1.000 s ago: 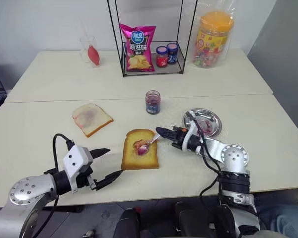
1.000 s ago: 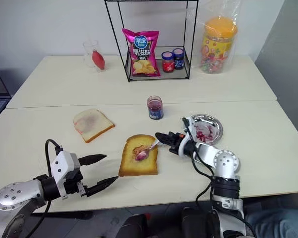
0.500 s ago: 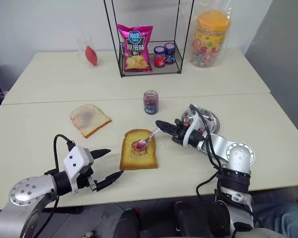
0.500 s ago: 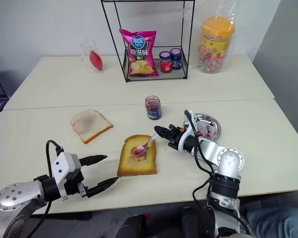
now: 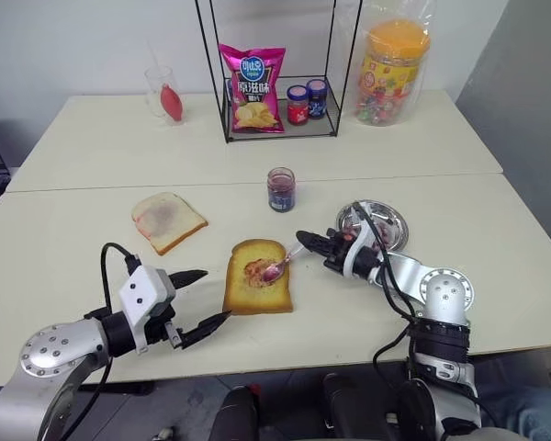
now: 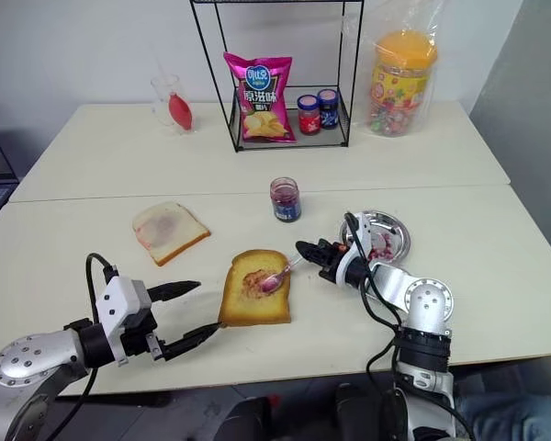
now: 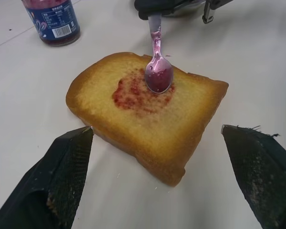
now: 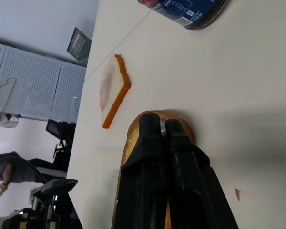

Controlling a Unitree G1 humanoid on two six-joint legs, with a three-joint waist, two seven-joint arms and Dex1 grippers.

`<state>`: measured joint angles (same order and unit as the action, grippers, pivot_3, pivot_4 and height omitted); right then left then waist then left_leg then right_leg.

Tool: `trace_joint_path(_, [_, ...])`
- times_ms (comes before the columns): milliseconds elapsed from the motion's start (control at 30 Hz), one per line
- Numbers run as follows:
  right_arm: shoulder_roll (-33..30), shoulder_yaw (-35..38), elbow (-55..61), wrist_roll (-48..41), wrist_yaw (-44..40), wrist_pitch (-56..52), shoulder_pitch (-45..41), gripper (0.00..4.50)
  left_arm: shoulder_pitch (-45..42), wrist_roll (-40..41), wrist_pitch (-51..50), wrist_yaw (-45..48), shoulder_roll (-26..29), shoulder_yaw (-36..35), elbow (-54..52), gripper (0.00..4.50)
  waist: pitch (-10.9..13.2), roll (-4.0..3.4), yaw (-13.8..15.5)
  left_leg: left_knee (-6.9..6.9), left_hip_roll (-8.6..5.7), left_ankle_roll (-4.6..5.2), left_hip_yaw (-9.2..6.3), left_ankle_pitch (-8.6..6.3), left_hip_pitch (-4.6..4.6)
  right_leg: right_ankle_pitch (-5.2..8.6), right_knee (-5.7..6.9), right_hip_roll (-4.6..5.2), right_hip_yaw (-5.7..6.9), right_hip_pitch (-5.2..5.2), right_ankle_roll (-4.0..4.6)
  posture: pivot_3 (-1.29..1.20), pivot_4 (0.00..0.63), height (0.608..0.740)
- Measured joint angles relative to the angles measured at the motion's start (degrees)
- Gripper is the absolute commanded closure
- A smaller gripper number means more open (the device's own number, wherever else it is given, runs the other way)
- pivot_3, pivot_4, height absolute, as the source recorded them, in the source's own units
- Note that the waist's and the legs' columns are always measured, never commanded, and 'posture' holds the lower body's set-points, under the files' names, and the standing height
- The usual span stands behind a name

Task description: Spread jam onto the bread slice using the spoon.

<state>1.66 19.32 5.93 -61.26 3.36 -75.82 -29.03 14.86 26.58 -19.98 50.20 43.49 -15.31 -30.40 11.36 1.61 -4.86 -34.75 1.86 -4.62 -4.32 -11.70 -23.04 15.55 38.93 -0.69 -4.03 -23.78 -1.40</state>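
The golden bread slice [image 5: 257,292] lies near the table's front, with a reddish jam smear [image 7: 131,93] in its middle. My right gripper [image 5: 305,243] is shut on the handle of the spoon [image 7: 158,76]. The spoon's bowl, coated in jam, rests on the slice at the smear's right edge. Behind the slice stands the small open glass jar of dark jam [image 5: 281,189]. My left gripper [image 5: 209,296] hovers open just left of the slice, with nothing between its fingers.
A paler slice with a pinkish smear [image 5: 168,220] lies at the left. A round metal dish [image 5: 390,230] sits behind my right wrist. At the back stand a wire rack [image 5: 213,92] holding a chips bag and two jars, a candy tub [image 5: 393,72] and a glass [image 5: 165,94].
My right gripper has drawn the spoon a little to the right across the slice, so its bowl now sits at the smear's right edge. The left gripper has stayed in place.
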Motion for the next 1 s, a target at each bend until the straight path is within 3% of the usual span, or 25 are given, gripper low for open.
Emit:
trace_joint_path(433, [-6.4,-1.7,7.9,-3.5,-4.0,4.3,-3.2,4.47,-3.1,0.1,0.3,0.8,0.3,1.1,-0.8,0.0,0.0,-0.01,0.1,-0.01,-0.01,0.0,0.01,0.0,-0.01,0.0,-0.01,0.0,0.0,-0.01,0.0,0.0,0.15,0.74])
trace_joint_path(600, [-15.3,3.1,8.3,-4.4,-5.8,8.7,-4.9,4.47,-17.2,3.7,-6.9,-0.3,1.2,6.5,-3.7,0.0,0.0,0.02,1.3,-0.13,-0.11,0.0,-0.04,0.0,-0.13,-0.15,-0.18,0.01,-0.01,0.07,-0.26,0.0,0.15,0.74])
trace_joint_path(733, [-21.7,4.8,8.6,-1.3,-7.8,12.9,-1.7,4.47,-27.3,6.6,-13.1,-2.2,-1.1,12.2,-3.8,0.0,0.0,0.01,1.3,-0.1,-0.11,0.03,0.01,-0.01,-0.17,-0.26,-0.28,0.0,-0.07,0.08,-0.51,0.0,0.15,0.74])
trace_joint_path(1000, [-24.9,9.3,0.5,3.4,-9.9,20.9,2.8,4.47,-39.6,2.1,-16.0,-3.7,-6.4,25.1,0.7,0.0,0.0,0.02,1.2,-0.13,-0.1,0.03,0.0,-0.01,-0.14,-0.26,-0.13,-0.05,-0.09,0.05,-0.51,0.0,0.15,0.74])
